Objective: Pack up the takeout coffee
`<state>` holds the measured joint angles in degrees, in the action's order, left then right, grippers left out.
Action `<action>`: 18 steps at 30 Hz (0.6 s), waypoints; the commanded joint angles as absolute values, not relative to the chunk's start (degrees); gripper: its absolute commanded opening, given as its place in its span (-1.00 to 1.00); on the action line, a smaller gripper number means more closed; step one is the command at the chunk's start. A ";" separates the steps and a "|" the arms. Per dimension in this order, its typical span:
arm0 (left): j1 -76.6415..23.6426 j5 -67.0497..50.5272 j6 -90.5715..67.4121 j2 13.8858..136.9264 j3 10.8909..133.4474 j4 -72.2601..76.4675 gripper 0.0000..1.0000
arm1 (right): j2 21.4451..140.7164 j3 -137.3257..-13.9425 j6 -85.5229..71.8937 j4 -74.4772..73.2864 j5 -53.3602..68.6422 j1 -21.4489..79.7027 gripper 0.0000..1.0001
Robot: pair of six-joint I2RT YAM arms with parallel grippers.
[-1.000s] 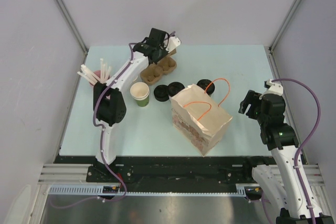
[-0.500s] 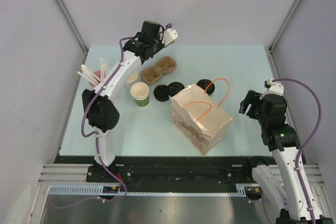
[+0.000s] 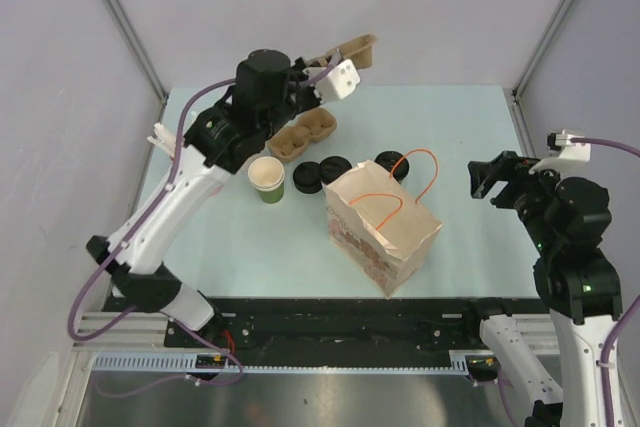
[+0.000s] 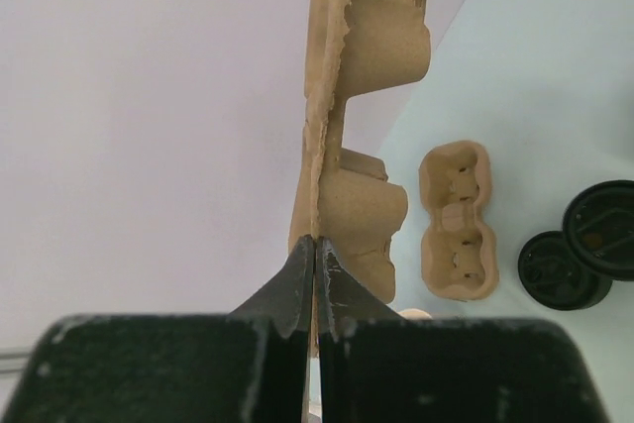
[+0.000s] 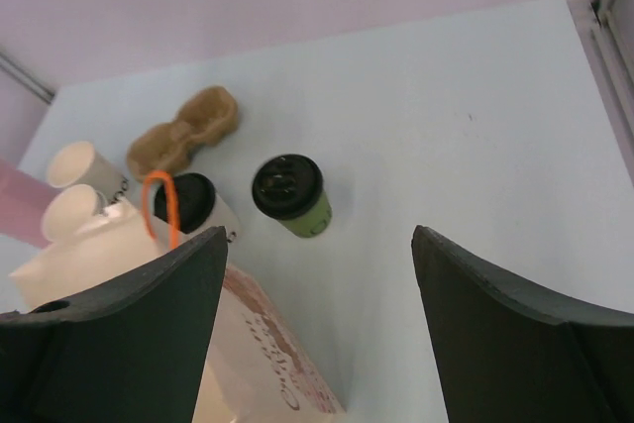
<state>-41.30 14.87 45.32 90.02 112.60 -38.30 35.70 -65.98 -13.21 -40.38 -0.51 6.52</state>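
The green-sided cup with a black lid (image 5: 290, 193) and the white-sided cup with a black lid (image 5: 188, 203) stand behind the paper bag (image 5: 248, 364). In the top view, black lids show left of the bag (image 3: 320, 171) and behind it (image 3: 393, 165). My left gripper (image 3: 320, 60) is raised above the table's back and shut on the edge of a brown cardboard cup carrier (image 3: 352, 49). The left wrist view shows its jaws (image 4: 315, 245) pinching the carrier (image 4: 371, 66). My right gripper (image 3: 490, 177) is open and empty, right of the bag; it also shows in the right wrist view (image 5: 319, 235).
A second brown carrier (image 3: 302, 134) lies on the table at the back. An unlidded green-sided cup (image 3: 266, 178) stands left of the lids. The brown bag with orange handles (image 3: 382, 225) stands open at the middle. White straws (image 3: 165, 142) stick up at the left.
My left arm has lifted one carrier up off the table and swung it back and right. My right gripper has risen and shifted a little to the right.
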 commanded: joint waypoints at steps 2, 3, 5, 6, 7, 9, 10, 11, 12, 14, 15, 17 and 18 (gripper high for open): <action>-48.67 16.08 53.60 79.73 106.02 -37.44 -0.99 | 36.74 -75.13 -10.46 -42.54 10.43 6.42 0.63; -49.74 16.52 54.66 78.67 104.95 -37.44 -0.99 | 37.09 -76.36 -10.81 -42.80 11.33 6.42 0.63; -52.63 17.66 56.33 75.95 102.93 -37.35 -0.99 | 38.14 -80.23 -12.64 -43.77 13.35 6.42 0.63; -53.52 18.10 56.77 75.24 102.22 -37.44 -0.99 | 38.41 -81.64 -13.27 -43.94 14.23 6.42 0.64; -54.40 17.93 58.08 73.23 101.26 -37.35 -0.99 | 38.93 -83.83 -13.79 -43.77 16.67 6.50 0.64; -57.21 18.54 61.15 71.20 98.01 -37.35 -0.99 | 39.81 -86.65 -12.75 -43.59 21.16 6.50 0.65; -58.00 18.54 62.04 69.10 97.04 -37.44 -0.99 | 41.03 -88.14 -11.53 -44.03 27.45 6.50 0.66; -59.57 18.20 63.44 67.86 94.68 -37.44 -0.99 | 41.83 -91.55 -9.34 -44.56 30.55 6.50 0.66; -60.55 18.54 67.11 66.55 93.35 -37.44 -0.99 | 42.79 -92.97 -8.36 -45.08 33.46 6.50 0.67; -63.53 19.42 69.69 63.91 90.63 -37.44 -0.99 | 45.07 -96.40 -6.69 -45.70 41.02 6.42 0.67; -64.59 20.38 71.44 63.20 90.01 -37.35 -0.99 | 45.61 -97.02 -5.20 -45.36 42.96 6.42 0.67; -67.67 21.00 72.85 61.53 88.34 -37.35 -0.99 | 47.10 -97.29 -3.87 -42.81 47.88 6.50 0.67; -68.81 21.27 73.91 60.74 87.72 -37.27 -0.99 | 47.72 -97.64 -2.13 -41.93 49.47 6.42 0.68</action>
<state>-64.51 18.57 66.26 64.64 89.86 -38.98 44.31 -95.68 -7.86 -43.88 35.14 6.50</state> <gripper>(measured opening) 0.007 0.833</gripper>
